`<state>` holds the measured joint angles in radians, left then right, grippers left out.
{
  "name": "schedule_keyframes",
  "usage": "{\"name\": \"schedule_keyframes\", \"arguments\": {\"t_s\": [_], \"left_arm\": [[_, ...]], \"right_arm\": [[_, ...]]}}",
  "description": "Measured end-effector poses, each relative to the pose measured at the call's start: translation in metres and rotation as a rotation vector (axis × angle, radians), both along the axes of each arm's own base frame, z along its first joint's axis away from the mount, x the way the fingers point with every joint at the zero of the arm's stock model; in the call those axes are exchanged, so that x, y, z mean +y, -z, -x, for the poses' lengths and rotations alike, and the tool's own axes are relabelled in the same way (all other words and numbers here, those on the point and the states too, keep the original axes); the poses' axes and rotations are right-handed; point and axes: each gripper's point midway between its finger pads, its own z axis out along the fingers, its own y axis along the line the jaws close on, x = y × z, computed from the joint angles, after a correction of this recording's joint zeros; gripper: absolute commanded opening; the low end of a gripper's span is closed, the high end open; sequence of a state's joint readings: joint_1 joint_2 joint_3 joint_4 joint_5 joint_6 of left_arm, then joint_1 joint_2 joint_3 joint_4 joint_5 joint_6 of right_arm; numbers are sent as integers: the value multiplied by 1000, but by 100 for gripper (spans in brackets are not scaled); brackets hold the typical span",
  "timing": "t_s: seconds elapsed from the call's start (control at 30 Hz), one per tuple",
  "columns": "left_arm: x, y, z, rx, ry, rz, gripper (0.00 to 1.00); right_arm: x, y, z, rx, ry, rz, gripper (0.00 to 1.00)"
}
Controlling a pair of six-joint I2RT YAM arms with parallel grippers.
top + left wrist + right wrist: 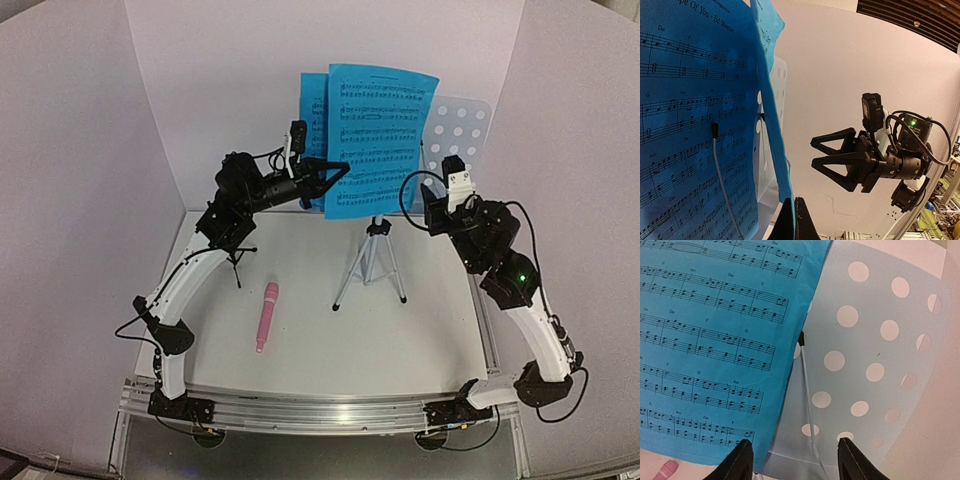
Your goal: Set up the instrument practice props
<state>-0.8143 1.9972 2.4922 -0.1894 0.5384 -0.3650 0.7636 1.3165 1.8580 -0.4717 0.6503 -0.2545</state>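
The pale blue perforated music stand [462, 128] [875, 350] rises on a silver tripod [372, 265] at the back of the table. One bright blue music sheet [383, 135] [715, 340] covers its left part, and a second blue sheet [314, 112] [690, 125] shows behind it. My left gripper [335, 173] [795, 217] is shut on the left edge of a blue sheet [771, 95], seen edge-on. My right gripper [436, 200] [796, 460] [840, 160] stands open just before the stand's bare part, with nothing between its jaws. The pink microphone [267, 315] lies on the table. The black tripod mic holder [237, 262] stands half hidden under my left arm.
White walls close in the back and both sides of the white table [430, 340]. A thin wire page retainer [807, 390] [720, 165] lies against the stand's face. The tripod's legs spread across the middle of the table.
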Motion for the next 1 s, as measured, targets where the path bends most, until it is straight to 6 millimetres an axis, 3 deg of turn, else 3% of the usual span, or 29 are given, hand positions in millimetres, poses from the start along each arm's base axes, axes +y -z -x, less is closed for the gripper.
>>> {"name": "schedule_keyframes", "arguments": {"t_s": [0.13, 0.37, 0.5, 0.6, 0.73, 1.0], "left_arm": [[0, -2, 1, -9, 2, 5, 0], [0, -3, 2, -20, 7, 7, 0], [0, -2, 3, -35, 5, 3, 0], [0, -2, 3, -41, 7, 2, 0], [0, -2, 3, -53, 4, -1, 0], [0, -3, 2, -67, -2, 0, 0]], "right_arm": [[-4, 0, -5, -8, 5, 44, 60], [-15, 17, -42, 34, 76, 88, 63], [-14, 20, -55, 42, 87, 94, 50], [-9, 22, -60, 48, 75, 96, 30], [-6, 20, -60, 49, 60, 64, 15], [-9, 14, -58, 42, 69, 7, 0]]}}
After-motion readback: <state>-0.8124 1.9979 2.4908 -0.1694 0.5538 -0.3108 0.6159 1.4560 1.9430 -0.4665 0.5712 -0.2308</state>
